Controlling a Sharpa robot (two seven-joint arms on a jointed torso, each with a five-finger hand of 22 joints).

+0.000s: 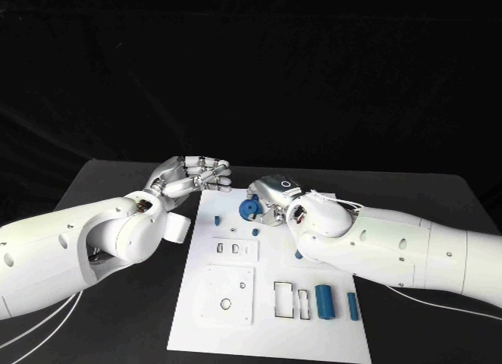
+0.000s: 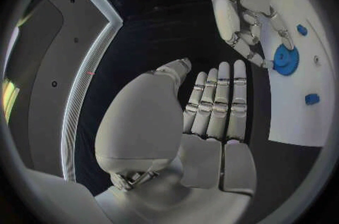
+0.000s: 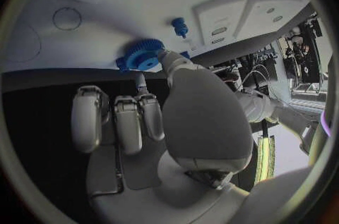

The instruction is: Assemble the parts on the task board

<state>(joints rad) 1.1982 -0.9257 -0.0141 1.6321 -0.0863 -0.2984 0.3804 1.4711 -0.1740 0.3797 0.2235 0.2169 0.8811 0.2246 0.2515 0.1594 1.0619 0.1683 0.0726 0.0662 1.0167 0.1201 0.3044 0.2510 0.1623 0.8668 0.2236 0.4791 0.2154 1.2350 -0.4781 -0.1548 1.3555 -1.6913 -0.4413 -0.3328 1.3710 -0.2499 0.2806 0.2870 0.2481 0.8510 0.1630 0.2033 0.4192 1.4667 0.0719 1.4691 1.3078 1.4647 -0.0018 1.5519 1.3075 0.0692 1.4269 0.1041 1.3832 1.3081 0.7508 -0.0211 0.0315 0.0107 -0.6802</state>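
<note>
- White task board (image 1: 208,334) lies in the middle of my black desk (image 1: 120,182), running from the centre down toward 6 o'clock in the head view.
- My right robot hand (image 1: 275,199) sits over the board's far end, at about 12 o'clock from the board's centre. Its fingertips (image 3: 164,56) touch the blue gear (image 1: 250,209), which is tilted and raised off the board. The right wrist view shows the thumb tip against the gear's toothed rim while another fingertip also reaches it and the rest are curled short of it; the gear is truly pinched, not only touched.
- My left robot hand (image 1: 191,176) hovers just off the board's far left corner, at about 11 o'clock, holding nothing. In the left wrist view its fingers (image 2: 220,102) are stretched out side by side and the palm is bare, so it is released.
- A small blue peg (image 3: 179,25) stands on the board just beside the gear.
- Another small blue part (image 1: 218,221) lies near the board's left edge, at about 8 o'clock from the gear.
- Two blue cylinders (image 1: 324,302) lie at roughly 4 o'clock on the board, beside a rectangular cut-out (image 1: 283,299).
- A raised white square plate (image 1: 229,292) with a round hole sits at about 7 o'clock on the board.
</note>
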